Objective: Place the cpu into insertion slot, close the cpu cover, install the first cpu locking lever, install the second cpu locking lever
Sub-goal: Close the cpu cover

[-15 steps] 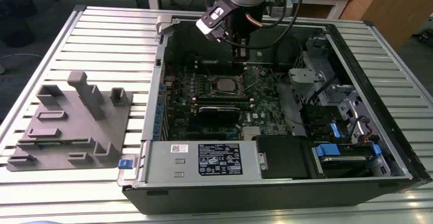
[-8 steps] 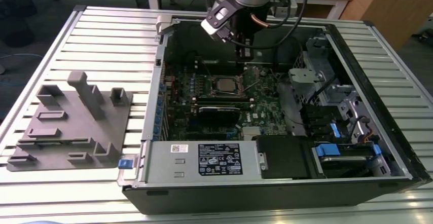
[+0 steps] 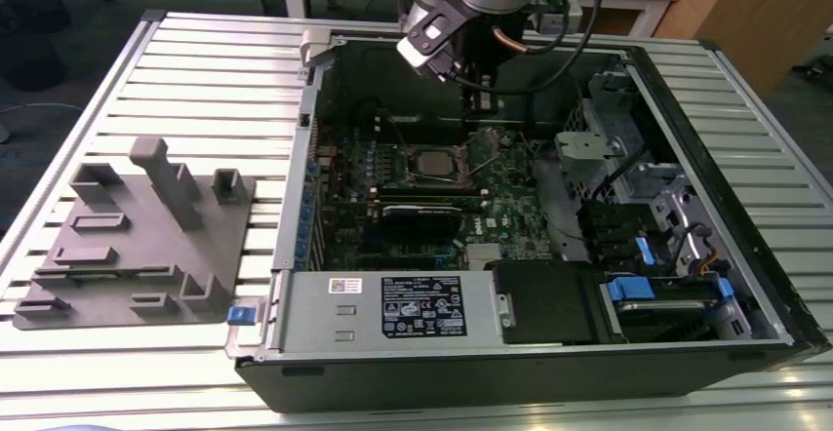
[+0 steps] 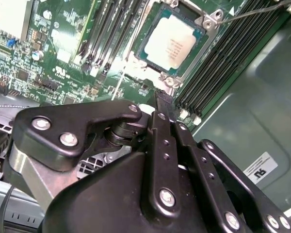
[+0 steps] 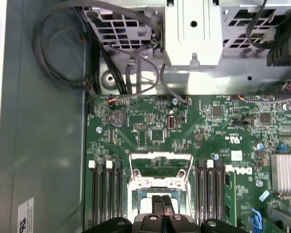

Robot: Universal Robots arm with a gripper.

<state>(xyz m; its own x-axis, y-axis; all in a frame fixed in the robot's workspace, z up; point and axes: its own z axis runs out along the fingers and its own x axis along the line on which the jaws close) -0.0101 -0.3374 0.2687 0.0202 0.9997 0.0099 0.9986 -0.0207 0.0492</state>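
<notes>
**Position.** The cpu (image 4: pixel 172 42) lies flat in the insertion slot (image 4: pixel 144 48), silvery top up, its edges parallel to the slot rim. In the first wrist view the cpu cover (image 5: pixel 160 156) appears to be open, standing on the side of the slot toward the gripper (its exact angle cannot be told). A wire locking lever (image 4: pixel 252 13) juts away from one slot corner and is not latched.

**End effector.** The gripper (image 5: pixel 162 201) hangs well above the board, off toward the cover side of the slot. Its fingers are pressed together with nothing between them.

**Handling, as judged.**
- **cpu:** It is light, thin and stiff. Its metal top is smooth and likely slippery. The contact face underneath is fragile, as are the slot's contacts. Hold belongs on two opposite side edges, never on the faces.
- **cpu cover:** It is thin, springy sheet metal, hinged at one side of the slot. Contact belongs on its free edge.
- **locking lever:** It is stiff wire and should resist near its latch.
</notes>
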